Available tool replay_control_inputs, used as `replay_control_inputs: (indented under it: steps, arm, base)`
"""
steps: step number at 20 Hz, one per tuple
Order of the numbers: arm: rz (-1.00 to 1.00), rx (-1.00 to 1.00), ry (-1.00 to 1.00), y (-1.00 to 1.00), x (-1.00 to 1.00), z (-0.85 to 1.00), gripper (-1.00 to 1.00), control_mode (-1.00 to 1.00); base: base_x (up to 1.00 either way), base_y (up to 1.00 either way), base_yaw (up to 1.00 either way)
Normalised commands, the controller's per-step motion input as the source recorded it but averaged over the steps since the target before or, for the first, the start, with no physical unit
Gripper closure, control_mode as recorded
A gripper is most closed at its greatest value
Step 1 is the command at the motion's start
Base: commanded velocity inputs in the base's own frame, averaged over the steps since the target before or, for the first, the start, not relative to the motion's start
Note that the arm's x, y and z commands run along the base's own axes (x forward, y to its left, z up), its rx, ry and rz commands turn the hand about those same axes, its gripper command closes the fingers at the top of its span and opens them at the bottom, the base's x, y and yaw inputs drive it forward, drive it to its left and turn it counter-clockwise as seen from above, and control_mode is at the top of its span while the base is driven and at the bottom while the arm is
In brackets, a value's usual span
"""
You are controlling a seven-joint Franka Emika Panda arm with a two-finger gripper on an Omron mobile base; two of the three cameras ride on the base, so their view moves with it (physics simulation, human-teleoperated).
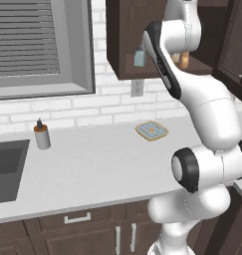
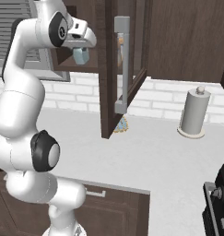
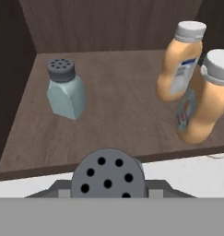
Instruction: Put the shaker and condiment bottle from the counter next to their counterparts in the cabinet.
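My gripper [image 2: 80, 50] is shut on the shaker [image 2: 80, 56], a pale blue-grey one. Its dark holed cap [image 3: 108, 174] shows at the bottom of the hand view, just before the front edge of the cabinet [image 1: 123, 45] shelf [image 3: 118, 115]. On that shelf a matching shaker [image 3: 65, 90] stands upright at the left. Two orange condiment bottles with pale caps stand at the right, one further back [image 3: 180, 64] and one nearer the edge [image 3: 206, 99]. In the right base view the held shaker [image 1: 139, 58] hangs at the cabinet opening, above the counter [image 1: 102, 164].
The open cabinet door [image 2: 109, 69] with its long silver handle juts out over the counter. A grey pump dispenser [image 1: 41, 135] stands by the sink [image 1: 8, 169]. A blue and tan pad [image 1: 151, 130] lies near the wall. A paper towel roll [image 2: 195, 113] stands at the right.
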Motion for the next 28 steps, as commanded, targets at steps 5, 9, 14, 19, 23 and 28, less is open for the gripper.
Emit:
replay_control_inputs:
  steps: [5,9,14,19,23,28]
  arm:
    - [0.15,-0.01,-0.02,0.0,0.37,0.0,1.0,-1.0]
    - [0.16,0.0,0.0,0.0,0.41,0.0,1.0,-1.0]
    - [0.07,-0.03,0.0,0.0,0.23,-0.02,1.0,-1.0]
    - [0.01,-0.06,0.0,0.0,0.17,-0.07,1.0,-1.0]
    - [0.06,0.0,0.0,0.0,0.27,0.0,1.0,-1.0]
    - [0.11,0.02,0.0,0.0,0.33,-0.04,1.0,-1.0]
  base:
    - [0.0,0.0,0.0]
    - [0.0,0.0,0.0]
    - [0.0,0.0,0.0]
    - [0.0,0.0,0.0]
    - [0.0,0.0,0.0]
    - [0.0,0.0,0.0]
